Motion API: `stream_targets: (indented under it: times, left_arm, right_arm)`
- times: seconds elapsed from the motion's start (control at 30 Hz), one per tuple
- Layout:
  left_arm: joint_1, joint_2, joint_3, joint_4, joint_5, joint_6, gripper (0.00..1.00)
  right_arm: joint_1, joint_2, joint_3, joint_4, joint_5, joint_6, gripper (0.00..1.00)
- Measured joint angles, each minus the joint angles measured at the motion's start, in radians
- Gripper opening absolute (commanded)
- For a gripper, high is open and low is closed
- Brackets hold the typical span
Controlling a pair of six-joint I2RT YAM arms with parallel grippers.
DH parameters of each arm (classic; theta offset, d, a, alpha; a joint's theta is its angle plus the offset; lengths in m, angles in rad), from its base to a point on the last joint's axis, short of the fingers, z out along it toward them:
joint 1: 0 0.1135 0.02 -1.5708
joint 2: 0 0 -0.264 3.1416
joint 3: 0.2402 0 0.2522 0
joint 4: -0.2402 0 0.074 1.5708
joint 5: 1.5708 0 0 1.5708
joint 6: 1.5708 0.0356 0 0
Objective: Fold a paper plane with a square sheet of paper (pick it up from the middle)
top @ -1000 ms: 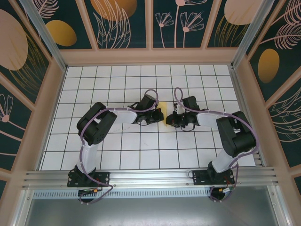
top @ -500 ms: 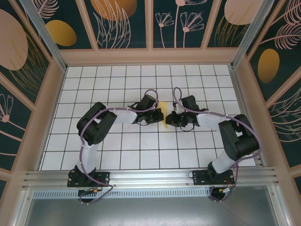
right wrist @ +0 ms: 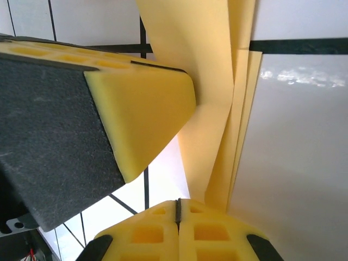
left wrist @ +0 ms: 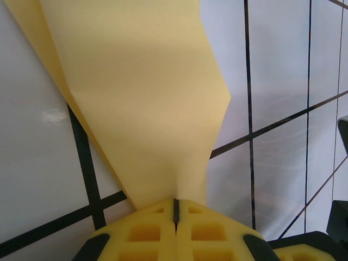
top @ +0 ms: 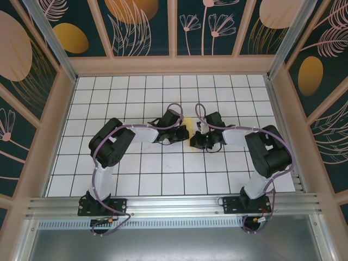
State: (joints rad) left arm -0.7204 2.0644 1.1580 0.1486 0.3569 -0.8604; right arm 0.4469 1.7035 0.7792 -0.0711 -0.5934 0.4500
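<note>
The yellow sheet of paper [top: 187,123] is folded into a narrow layered strip at the middle of the table. In the left wrist view it [left wrist: 136,98] fans out from my left gripper [left wrist: 175,209], which is shut on its tapered end. My right gripper [right wrist: 177,209] is shut too. The paper's layers [right wrist: 212,109] run down behind its right fingertip, beside the seam, and I cannot tell if they are pinched. From above, the left gripper [top: 184,132] and right gripper [top: 194,142] nearly meet at the paper. The left finger [right wrist: 141,114] presses on the paper.
A white grid-tiled table [top: 163,168] lies inside a walled enclosure with dark painted panels [top: 136,27]. A wooden rim [top: 171,65] bounds the far side and a metal rail [top: 174,206] the near edge. Both arms fold inward over the centre tiles.
My right gripper has come down slightly toward the paper and closed its jaws. The left gripper and the paper have stayed in place.
</note>
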Motion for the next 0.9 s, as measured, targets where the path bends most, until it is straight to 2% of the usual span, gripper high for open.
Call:
stream_targets:
  times: [0.9]
  left_arm:
    - [-0.001,0.002,0.013,-0.023,-0.003,0.0,0.05]
  right_arm:
    - [-0.002,0.009,0.006,-0.001,-0.009,-0.009,0.06]
